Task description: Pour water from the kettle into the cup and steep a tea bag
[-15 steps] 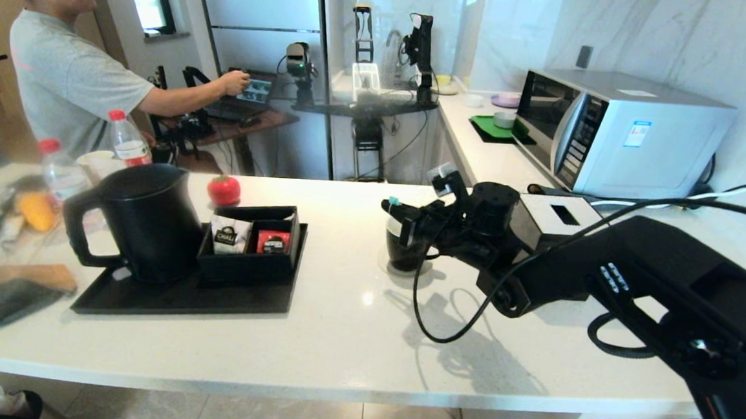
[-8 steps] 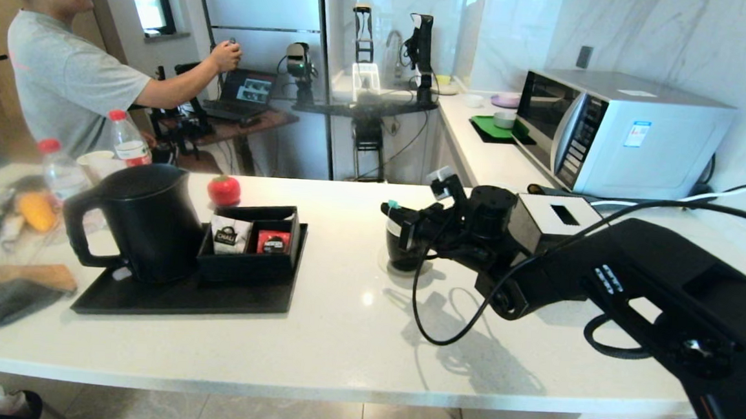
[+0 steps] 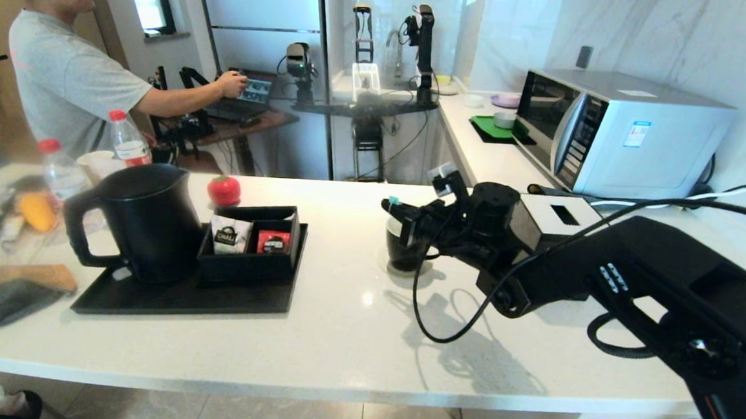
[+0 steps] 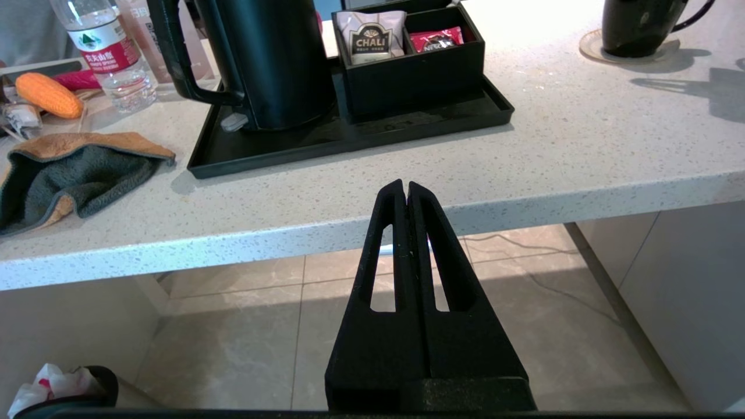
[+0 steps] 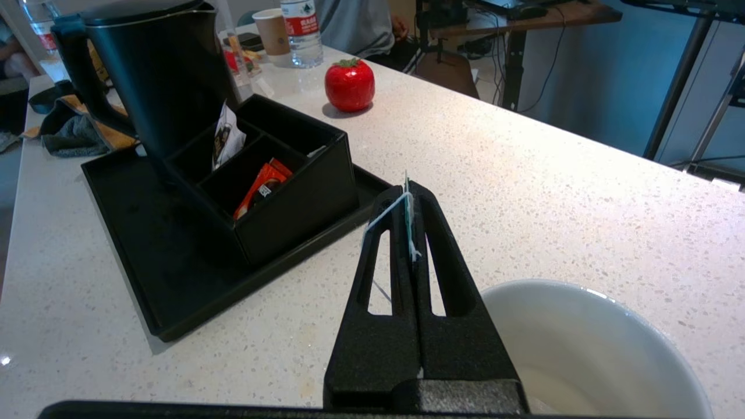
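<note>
White speckled stone forms our table (image 3: 339, 337), with a microwave (image 3: 617, 130) on the side counter behind and a man (image 3: 64, 67) at a laptop in the background.

From the head view, we see the kettle (image 3: 142, 221) standing on a black tray (image 3: 180, 298) at our left, beside a compartment box (image 3: 251, 244) holding a white sachet (image 3: 229, 235) and a red sachet (image 3: 273, 242). Our right pincer (image 3: 391, 205) hovers over the cup (image 3: 402, 253), which sits on a coaster.

From the left wrist view, our left pincer (image 4: 405, 189) is pressed together on nothing, below the table's front edge.

From the right wrist view, our right pincer (image 5: 409, 192) is pinching a thin white string and tag between its tips, above the cup's white rim (image 5: 588, 343). We cannot make out the tea bag itself.
</note>
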Controlling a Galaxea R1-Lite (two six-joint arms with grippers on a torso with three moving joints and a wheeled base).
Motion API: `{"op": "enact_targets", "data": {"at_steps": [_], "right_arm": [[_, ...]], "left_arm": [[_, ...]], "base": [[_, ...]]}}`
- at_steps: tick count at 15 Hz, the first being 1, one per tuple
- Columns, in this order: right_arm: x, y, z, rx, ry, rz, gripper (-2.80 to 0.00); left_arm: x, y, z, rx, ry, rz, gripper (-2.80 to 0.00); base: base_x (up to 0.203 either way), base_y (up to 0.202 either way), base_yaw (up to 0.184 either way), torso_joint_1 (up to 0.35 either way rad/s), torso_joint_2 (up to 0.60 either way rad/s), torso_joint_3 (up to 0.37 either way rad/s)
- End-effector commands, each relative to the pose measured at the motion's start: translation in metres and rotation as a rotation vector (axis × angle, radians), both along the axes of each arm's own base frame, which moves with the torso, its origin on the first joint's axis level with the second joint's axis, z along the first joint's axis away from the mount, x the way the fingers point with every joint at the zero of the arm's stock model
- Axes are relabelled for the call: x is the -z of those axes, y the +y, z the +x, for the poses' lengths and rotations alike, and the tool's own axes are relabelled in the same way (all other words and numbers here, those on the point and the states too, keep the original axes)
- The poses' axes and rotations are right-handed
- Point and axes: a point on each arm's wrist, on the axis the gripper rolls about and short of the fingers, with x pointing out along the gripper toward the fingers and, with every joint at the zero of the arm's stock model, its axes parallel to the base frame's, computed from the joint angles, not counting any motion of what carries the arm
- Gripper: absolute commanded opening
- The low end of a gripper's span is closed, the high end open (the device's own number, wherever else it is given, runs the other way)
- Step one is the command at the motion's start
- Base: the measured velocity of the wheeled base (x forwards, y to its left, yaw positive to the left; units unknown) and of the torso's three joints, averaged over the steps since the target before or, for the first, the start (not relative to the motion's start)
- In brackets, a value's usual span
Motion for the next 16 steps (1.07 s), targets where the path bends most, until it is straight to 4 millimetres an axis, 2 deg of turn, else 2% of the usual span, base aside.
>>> {"op": "enact_targets", "data": {"at_steps": [1, 4, 10, 13, 16], "right_arm": [[-0.009, -0.001, -0.001, -0.002, -0.025, 0.014, -2.80], [-0.028, -0.005, -0.004, 0.001, -0.056, 0.031, -2.80], [-0.093, -0.012, -0.016, 0.004, -0.134, 0.075, -2.80], [-0.101, -0.013, -0.020, 0.002, -0.140, 0.075, -2.80], [-0.091, -0.013, -0.017, 0.008, -0.142, 0.046, -2.80]], "left_arm": [[0.000, 0.000, 0.000, 0.001, -0.001, -0.001, -2.80], [0.000, 0.000, 0.000, 0.001, -0.001, -0.001, -2.80], [0.000, 0.000, 0.000, 0.001, -0.001, -0.001, -2.80], [0.000, 0.000, 0.000, 0.001, -0.001, -0.003, -2.80], [0.000, 0.000, 0.000, 0.001, -0.001, -0.003, -2.80]], "base": [[0.000, 0.000, 0.000, 0.000, 0.00, 0.000], [0.000, 0.000, 0.000, 0.000, 0.00, 0.000], [0.000, 0.000, 0.000, 0.000, 0.00, 0.000], [0.000, 0.000, 0.000, 0.000, 0.00, 0.000], [0.000, 0.000, 0.000, 0.000, 0.00, 0.000]]}}
